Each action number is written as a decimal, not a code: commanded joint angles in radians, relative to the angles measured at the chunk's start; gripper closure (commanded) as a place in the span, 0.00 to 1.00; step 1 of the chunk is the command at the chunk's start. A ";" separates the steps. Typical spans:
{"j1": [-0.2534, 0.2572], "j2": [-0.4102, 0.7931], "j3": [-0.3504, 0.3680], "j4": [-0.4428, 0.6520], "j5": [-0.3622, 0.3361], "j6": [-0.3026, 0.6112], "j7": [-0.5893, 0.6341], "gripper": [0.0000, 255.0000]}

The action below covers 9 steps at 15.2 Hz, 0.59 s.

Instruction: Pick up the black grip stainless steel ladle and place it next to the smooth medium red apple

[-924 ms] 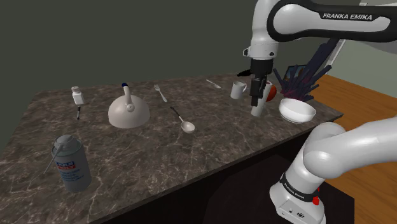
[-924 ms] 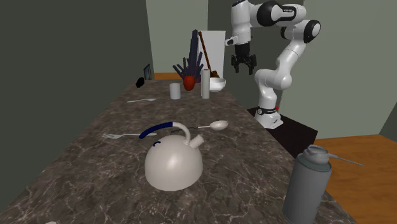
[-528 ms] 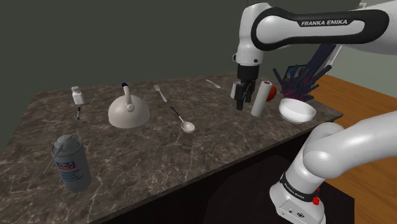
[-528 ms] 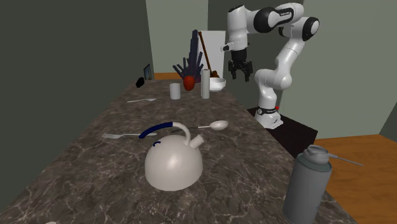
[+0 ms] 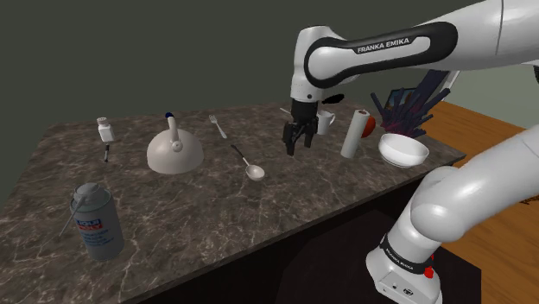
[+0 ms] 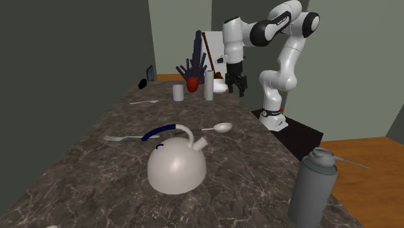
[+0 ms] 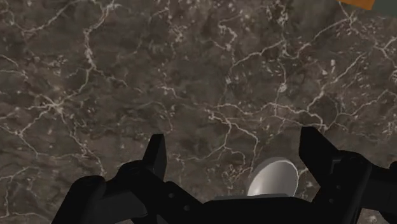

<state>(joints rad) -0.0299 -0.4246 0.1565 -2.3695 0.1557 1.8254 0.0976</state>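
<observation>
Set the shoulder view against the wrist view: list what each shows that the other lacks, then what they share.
Shoulder view, not wrist view: the kettle, spray can, fork, white cylinder, red apple and white bowl. Wrist view, not shoulder view: the marble's veins close up between the open fingers. Both: the marble counter, the gripper and, apparently, the ladle.

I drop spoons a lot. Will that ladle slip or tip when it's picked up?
The ladle looks thin and shiny, so it might slip. Its round end seems heavier, so it may tip if gripped far along the handle. It probably stays stiff.
</observation>
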 commanded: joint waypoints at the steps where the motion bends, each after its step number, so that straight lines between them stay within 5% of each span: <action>1: -0.008 0.077 0.014 0.033 0.003 0.064 0.039 0.00; 9: -0.022 0.358 0.053 0.184 -0.016 0.260 0.204 0.00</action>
<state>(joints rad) -0.0521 -0.1070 0.2042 -2.2029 0.1439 2.0532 0.2775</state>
